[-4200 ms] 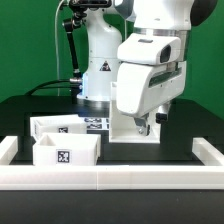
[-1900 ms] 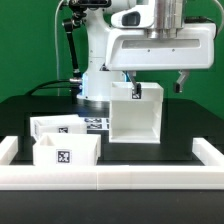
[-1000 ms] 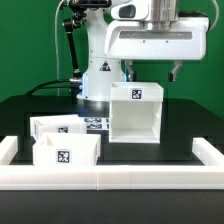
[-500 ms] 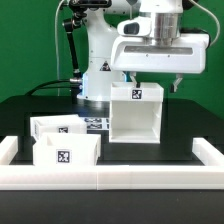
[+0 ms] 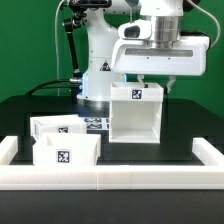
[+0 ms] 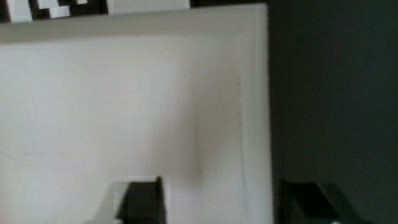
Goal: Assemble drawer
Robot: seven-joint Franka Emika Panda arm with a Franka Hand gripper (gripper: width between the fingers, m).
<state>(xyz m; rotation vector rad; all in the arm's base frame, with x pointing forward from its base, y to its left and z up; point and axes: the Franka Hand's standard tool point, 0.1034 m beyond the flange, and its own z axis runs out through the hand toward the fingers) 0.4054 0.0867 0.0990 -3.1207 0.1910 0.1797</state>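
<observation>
Drawer casing [image 5: 135, 115] looks light, stiff, slick plastic; grasp its thin upper wall edge, where the gripper [image 6: 228, 205] hangs, fingers [image 6: 143, 203] half open, holding nothing.

A black table [image 5: 190, 125] is carrying the whole scene. A long low white rail [image 5: 120, 178] is running along its near edge from the exterior view's left to the exterior view's right, turning back at both ends into short side arms and so fencing the work area on three sides. The marker board [image 5: 97, 124] is lying flat on the table farther back, near the middle, with its black-and-white tags facing up, while a plain green backdrop [image 5: 30, 50] is filling the background and a black upright post [image 5: 70, 45] hung with cables is standing before it on the exterior view's left.
</observation>
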